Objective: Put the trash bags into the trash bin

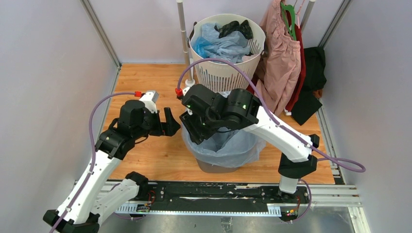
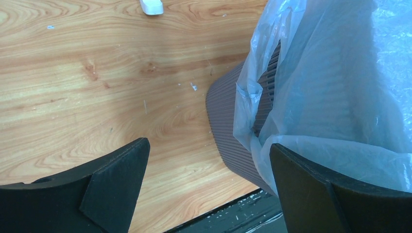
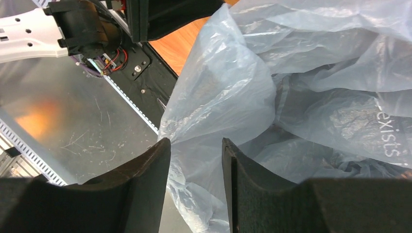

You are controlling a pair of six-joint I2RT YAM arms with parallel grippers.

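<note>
Pale blue trash bag point(image 1: 233, 145) is draped over the grey trash bin point(image 2: 228, 126), lining its mouth. Right gripper point(image 3: 197, 145) is above it, fingers half-closed around a fold of film; can't tell if it's pinched. Left gripper point(image 2: 209, 145) is wide open beside the bin, holding nothing. At the back, the white basket point(image 1: 218, 75) holds crumpled blue plastic point(image 1: 218, 46) and dark items point(image 1: 235, 28).

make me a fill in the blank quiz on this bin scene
The trash bag draped over the trash bin is pale ___.
The left gripper hangs beside the bin with jaws ___.
The right gripper straddles a fold of the ___.
The pink garment hangs on a ___ hanger.
Missing words: blue, open, bag, green.
</note>
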